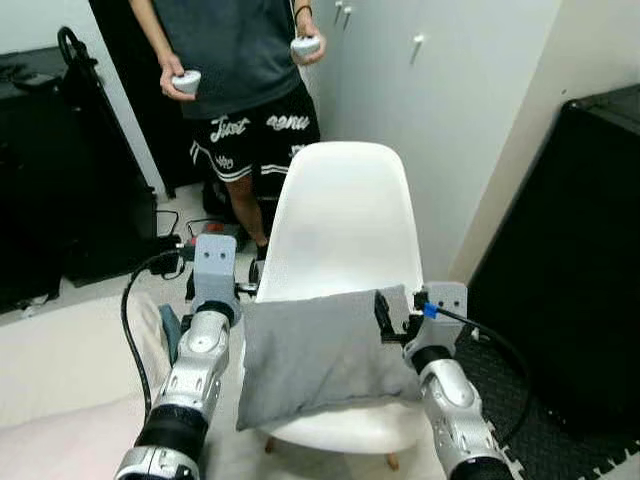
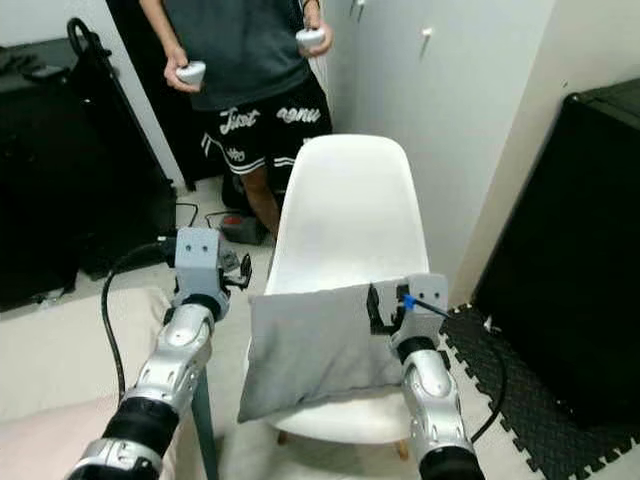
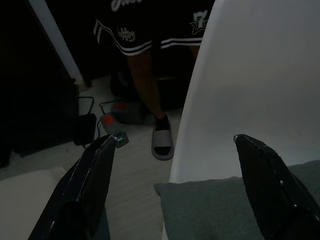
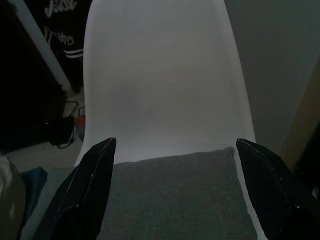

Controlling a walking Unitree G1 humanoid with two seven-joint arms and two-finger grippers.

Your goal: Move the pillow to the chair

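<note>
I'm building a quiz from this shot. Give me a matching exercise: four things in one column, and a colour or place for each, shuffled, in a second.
Things:
1. pillow
2. chair
3. person
4. floor mat

Descriptions:
A. black, on the floor right of the chair
B. grey, lying on the seat
C. white, with its back toward the wall
D. standing behind the chair, a controller in each hand

Pairs: 1-B, 2-C, 3-D, 4-A
</note>
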